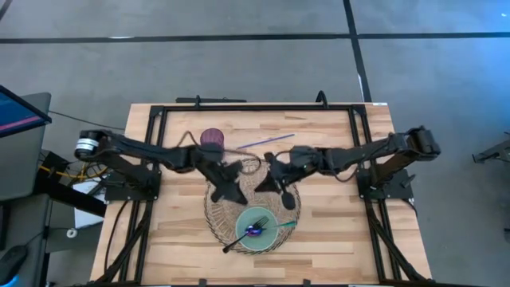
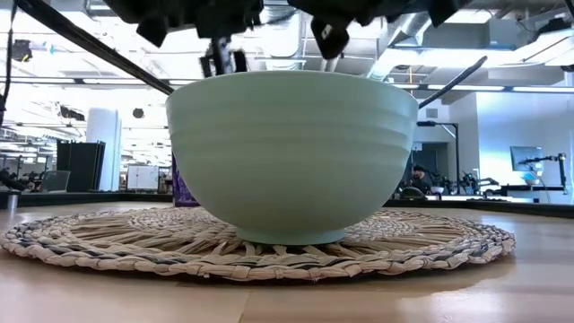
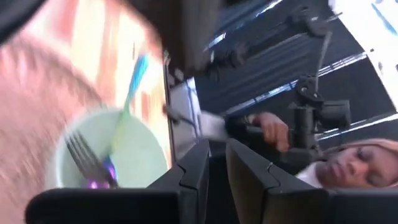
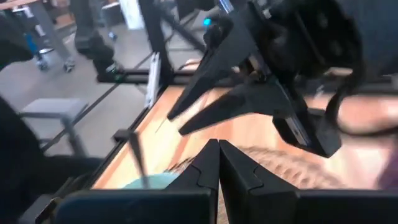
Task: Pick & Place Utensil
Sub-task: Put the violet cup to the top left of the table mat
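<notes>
A mint-green bowl (image 1: 268, 217) stands on a round woven placemat (image 1: 215, 211). A black fork (image 1: 237, 241), a teal-handled utensil (image 1: 285, 226) and a purple piece (image 1: 253, 231) lie in it, their handles leaning over the rim. A thin purple-blue utensil (image 1: 267, 141) lies on the table's far part. My left gripper (image 1: 231, 191) hovers over the mat on the bowl's far-left side, its fingers (image 3: 198, 168) a narrow gap apart and empty. My right gripper (image 1: 287, 199) hovers on the bowl's far-right side, its fingers (image 4: 208, 163) shut on nothing.
A purple cup (image 1: 212, 137) stands beyond the mat on the far left. The black frame (image 1: 255, 106) runs along the table's far edge and both sides. Bare wood lies to the mat's left and right. A person (image 3: 354, 165) shows beyond the table.
</notes>
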Robot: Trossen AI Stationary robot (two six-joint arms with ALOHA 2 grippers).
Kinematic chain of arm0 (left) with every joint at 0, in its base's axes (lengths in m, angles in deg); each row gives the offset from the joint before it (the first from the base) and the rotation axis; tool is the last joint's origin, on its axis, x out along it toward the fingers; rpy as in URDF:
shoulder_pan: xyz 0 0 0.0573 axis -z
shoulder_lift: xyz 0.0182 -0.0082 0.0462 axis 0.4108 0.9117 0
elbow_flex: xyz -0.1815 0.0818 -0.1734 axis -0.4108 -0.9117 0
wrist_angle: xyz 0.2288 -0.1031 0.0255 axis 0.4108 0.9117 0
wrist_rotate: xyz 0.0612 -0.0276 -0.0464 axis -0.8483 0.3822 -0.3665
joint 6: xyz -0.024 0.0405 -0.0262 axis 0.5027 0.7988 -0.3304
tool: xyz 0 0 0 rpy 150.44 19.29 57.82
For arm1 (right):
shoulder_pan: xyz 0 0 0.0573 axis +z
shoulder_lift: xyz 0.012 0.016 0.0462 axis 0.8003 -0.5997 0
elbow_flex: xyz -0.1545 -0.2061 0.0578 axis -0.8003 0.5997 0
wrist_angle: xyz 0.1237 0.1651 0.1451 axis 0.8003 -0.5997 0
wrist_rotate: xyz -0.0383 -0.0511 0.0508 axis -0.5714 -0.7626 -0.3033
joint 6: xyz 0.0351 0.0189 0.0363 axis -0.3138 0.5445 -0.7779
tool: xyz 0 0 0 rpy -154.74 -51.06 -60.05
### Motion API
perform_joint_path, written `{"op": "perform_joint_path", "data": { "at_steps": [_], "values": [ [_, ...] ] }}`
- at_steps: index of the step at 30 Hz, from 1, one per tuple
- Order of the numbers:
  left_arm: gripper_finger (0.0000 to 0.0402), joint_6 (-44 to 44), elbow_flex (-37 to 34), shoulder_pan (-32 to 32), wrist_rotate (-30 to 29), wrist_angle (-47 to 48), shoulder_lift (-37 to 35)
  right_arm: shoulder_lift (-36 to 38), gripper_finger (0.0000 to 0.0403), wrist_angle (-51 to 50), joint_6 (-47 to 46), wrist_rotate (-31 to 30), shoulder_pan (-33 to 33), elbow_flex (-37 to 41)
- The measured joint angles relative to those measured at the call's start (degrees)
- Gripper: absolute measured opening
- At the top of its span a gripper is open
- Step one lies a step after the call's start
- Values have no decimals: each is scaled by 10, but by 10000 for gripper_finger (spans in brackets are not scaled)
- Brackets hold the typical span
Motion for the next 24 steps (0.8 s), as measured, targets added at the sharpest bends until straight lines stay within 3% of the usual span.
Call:
{"op": "perform_joint_path", "data": {
  "at_steps": [6,11,17,24],
  "values": [
    [57,84,0,-52,-23,1,-63,2,0,61,32,0,-40,0],
    [57,99,0,-102,-22,6,-84,0,0,26,58,0,-65,0],
    [57,209,0,-172,-17,68,-86,0,3,19,67,0,-69,0],
    [57,311,-1,-249,-17,105,-88,0,61,5,68,-8,-59,0]
  ]
}}
